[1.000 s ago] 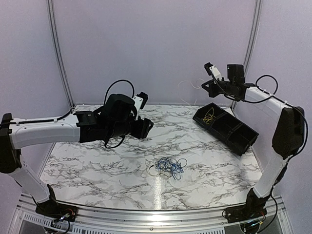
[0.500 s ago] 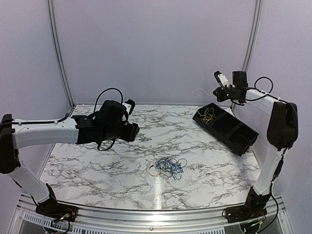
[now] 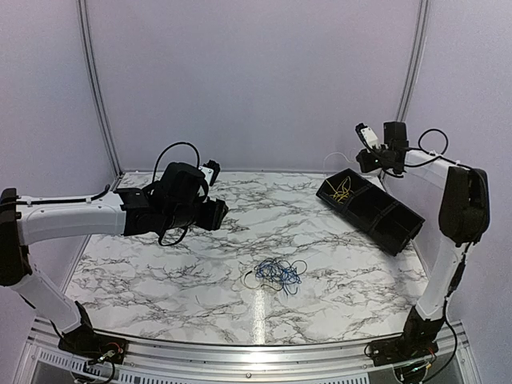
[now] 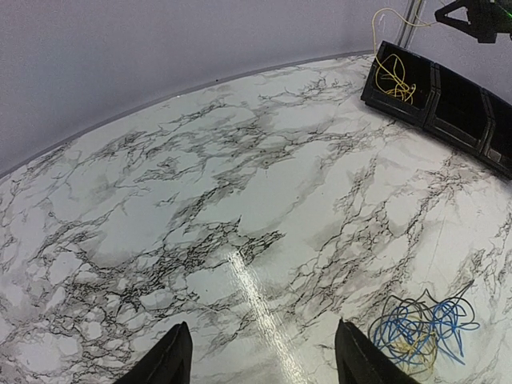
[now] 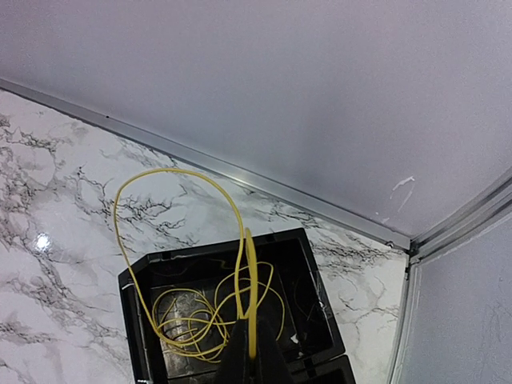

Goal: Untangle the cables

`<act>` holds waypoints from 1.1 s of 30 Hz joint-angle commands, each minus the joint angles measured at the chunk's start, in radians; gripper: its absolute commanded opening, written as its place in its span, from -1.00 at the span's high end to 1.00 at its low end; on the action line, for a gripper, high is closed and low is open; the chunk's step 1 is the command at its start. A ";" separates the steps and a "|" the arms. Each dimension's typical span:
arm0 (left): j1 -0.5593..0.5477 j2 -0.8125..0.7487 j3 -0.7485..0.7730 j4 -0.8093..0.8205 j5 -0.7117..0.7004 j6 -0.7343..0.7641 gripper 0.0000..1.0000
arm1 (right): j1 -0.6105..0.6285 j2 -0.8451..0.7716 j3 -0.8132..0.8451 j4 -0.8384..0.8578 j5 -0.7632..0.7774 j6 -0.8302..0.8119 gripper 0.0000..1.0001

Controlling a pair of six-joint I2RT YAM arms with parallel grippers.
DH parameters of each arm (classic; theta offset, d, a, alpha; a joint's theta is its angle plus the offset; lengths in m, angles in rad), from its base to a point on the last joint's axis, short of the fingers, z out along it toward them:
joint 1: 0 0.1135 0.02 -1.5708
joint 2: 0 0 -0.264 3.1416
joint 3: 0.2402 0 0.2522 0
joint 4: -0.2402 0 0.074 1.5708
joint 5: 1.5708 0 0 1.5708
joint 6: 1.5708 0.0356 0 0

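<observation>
The right fingers point(image 5: 240, 365) are pinched together on a thin yellow wire point(image 5: 160, 178) that arches over into a yellow coil point(image 5: 192, 324) in the end compartment of the black divided plastic bin point(image 5: 134, 308), so a freed strand is apparently being stowed. The left fingers point(image 4: 356, 364) stand apart and empty above the white marbled desk point(image 4: 240, 184), where the blue tangle of thin wires point(image 4: 424, 324) lies. The next move likely calls for releasing the yellow and singling out one blue strand.

blue tangle point(image 3: 278, 274): your loose loops, some yellow, flat on the table point(image 3: 160, 264).
yellow cable point(image 5: 251, 296): coiled in the bin's point(image 3: 392, 228) end compartment, one loop arching up.
</observation>
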 commanded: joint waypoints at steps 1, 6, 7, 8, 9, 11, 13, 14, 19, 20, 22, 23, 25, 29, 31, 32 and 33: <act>-0.003 -0.021 0.009 0.013 -0.008 0.003 -0.27 | -0.002 0.049 0.028 -0.018 0.079 -0.034 1.00; -0.002 -0.025 0.009 0.013 -0.014 0.007 -0.27 | -0.002 0.110 0.043 -0.045 0.121 -0.059 1.00; -0.002 -0.025 0.007 0.013 -0.015 0.007 -0.28 | -0.001 0.119 0.043 -0.045 0.127 -0.063 1.00; -0.002 -0.025 0.007 0.013 -0.015 0.008 -0.28 | -0.002 0.129 0.043 -0.047 0.130 -0.067 1.00; -0.001 -0.024 0.007 0.013 -0.014 0.009 -0.28 | -0.002 0.137 0.044 -0.048 0.133 -0.070 1.00; -0.002 -0.023 0.007 0.013 -0.015 0.010 -0.28 | -0.002 0.152 0.051 -0.053 0.138 -0.076 1.00; -0.002 -0.023 0.008 0.013 -0.014 0.010 -0.28 | -0.002 0.168 0.063 -0.063 0.139 -0.081 1.00; -0.002 -0.021 0.008 0.013 -0.013 0.010 -0.28 | -0.002 0.175 0.070 -0.069 0.138 -0.084 1.00; -0.002 -0.020 0.009 0.013 -0.010 0.010 -0.27 | -0.002 0.208 0.107 -0.106 0.124 -0.092 1.00; -0.002 -0.020 0.009 0.013 -0.010 0.011 -0.28 | -0.002 0.213 0.117 -0.113 0.121 -0.091 1.00; -0.001 -0.018 0.009 0.013 -0.010 0.010 -0.28 | -0.001 0.225 0.137 -0.125 0.113 -0.090 1.00; -0.001 -0.018 0.009 0.013 -0.008 0.010 -0.28 | -0.002 0.233 0.147 -0.132 0.111 -0.089 1.00; -0.002 -0.017 0.009 0.012 -0.008 0.012 -0.28 | -0.002 0.257 0.182 -0.163 0.105 -0.090 1.00; -0.002 -0.017 0.009 0.012 -0.007 0.012 -0.28 | -0.002 0.299 0.267 -0.253 0.078 -0.091 0.78; -0.002 -0.017 0.009 0.012 -0.007 0.014 -0.28 | -0.002 0.285 0.262 -0.262 0.059 -0.083 0.65; -0.002 -0.018 0.009 0.012 -0.007 0.014 -0.28 | -0.002 0.266 0.255 -0.263 0.046 -0.077 0.61; -0.001 -0.018 0.009 0.012 -0.007 0.014 -0.28 | -0.002 0.252 0.248 -0.263 0.040 -0.070 0.57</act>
